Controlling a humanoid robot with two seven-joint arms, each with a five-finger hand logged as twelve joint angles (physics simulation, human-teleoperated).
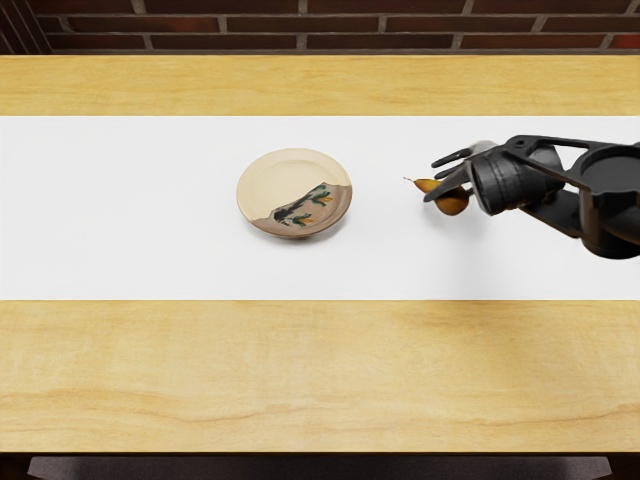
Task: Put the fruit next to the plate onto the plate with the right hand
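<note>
A round ceramic plate [270, 180], cream with a brown band and green leaf marks, lies on the white runner near the middle of the table. To its right a small yellow-brown fruit [453, 205] with a stem rests on the runner. My right hand [440, 176] comes in from the right edge, and its black fingers [452, 158] stretch out over and in front of the fruit, hiding part of it. The fingers look spread rather than closed around the fruit. Roughly half a plate's width of bare runner separates the fruit from the plate.
The white runner [120, 210] crosses the wooden table [300, 370] from left to right. A brick wall [300, 25] stands behind the far edge.
</note>
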